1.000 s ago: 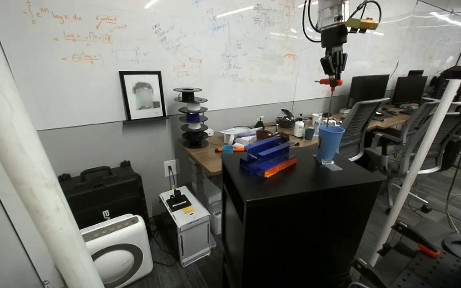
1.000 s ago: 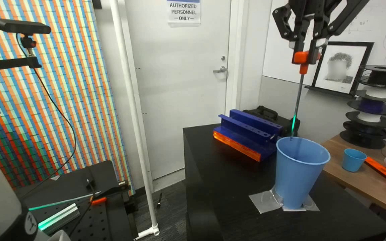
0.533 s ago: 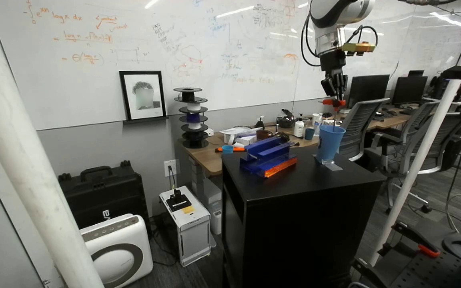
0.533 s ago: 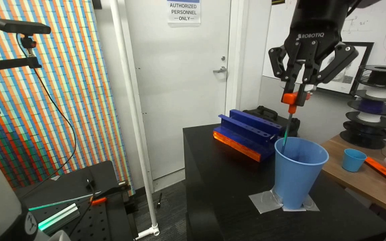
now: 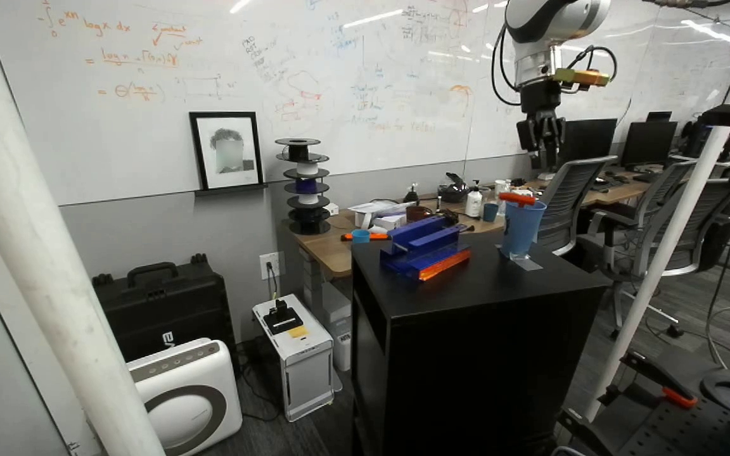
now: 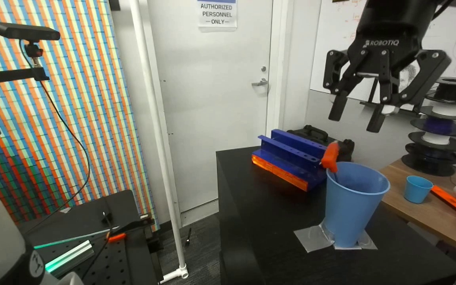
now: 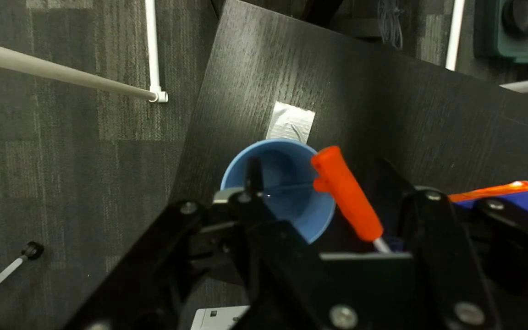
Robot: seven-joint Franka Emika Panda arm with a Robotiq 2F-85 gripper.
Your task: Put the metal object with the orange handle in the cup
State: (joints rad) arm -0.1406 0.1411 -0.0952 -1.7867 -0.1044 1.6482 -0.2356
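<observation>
The tool's orange handle (image 5: 518, 199) (image 6: 330, 156) rests at the rim of the light blue cup (image 5: 522, 234) (image 6: 350, 215), leaning outward. Its thin metal shaft goes down inside the cup; the lower end is hidden in the exterior views. In the wrist view, the handle (image 7: 351, 197) lies across the right side of the cup (image 7: 282, 158), and the shaft shows faintly inside. My gripper (image 5: 544, 163) (image 6: 356, 120) is open and empty above the cup, apart from the handle. In the wrist view, its fingers (image 7: 321, 170) are spread on either side of the handle.
The cup stands upright, taped (image 6: 315, 238) to the black cabinet top (image 6: 267, 229). A dark blue boxy object with orange-red parts (image 5: 425, 247) (image 6: 291, 158) sits beside it. A desk behind holds spools (image 6: 436, 130) and a small blue cup (image 6: 418, 189). A white pole (image 5: 663, 247) stands nearby.
The gripper came down with the tool, the shaft entering the cup, then opened and let go. The handle dropped to the rim and tilted. The gripper has shifted slightly right in both exterior views.
</observation>
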